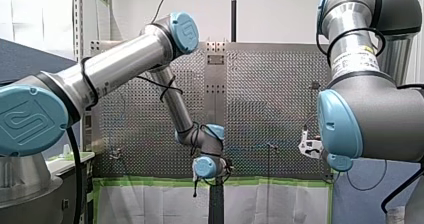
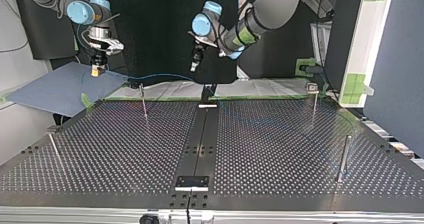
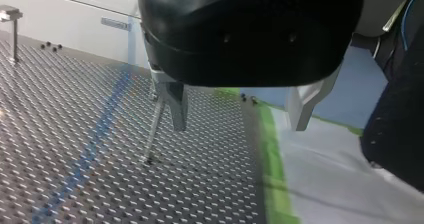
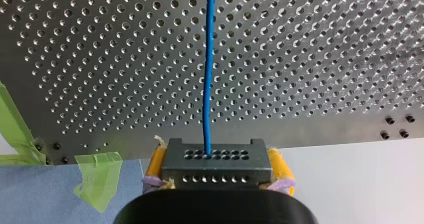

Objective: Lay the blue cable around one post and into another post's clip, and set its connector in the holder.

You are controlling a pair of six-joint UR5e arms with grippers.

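My right gripper is shut on a dark grey connector block, clamped between yellow pads. The blue cable runs from the block straight ahead over the perforated plate. In the top view that gripper hangs at the far left above a blue-grey sheet, and the cable arcs behind the table's far edge. My left gripper is open and empty above the plate near the green tape, with a thin post just beyond one finger. It hangs at the far centre.
Thin posts stand on the plate, and a thicker one. A black holder block sits on the centre strip at the near edge. Green tape and white sheeting border the plate. The blue-grey sheet lies at the left.
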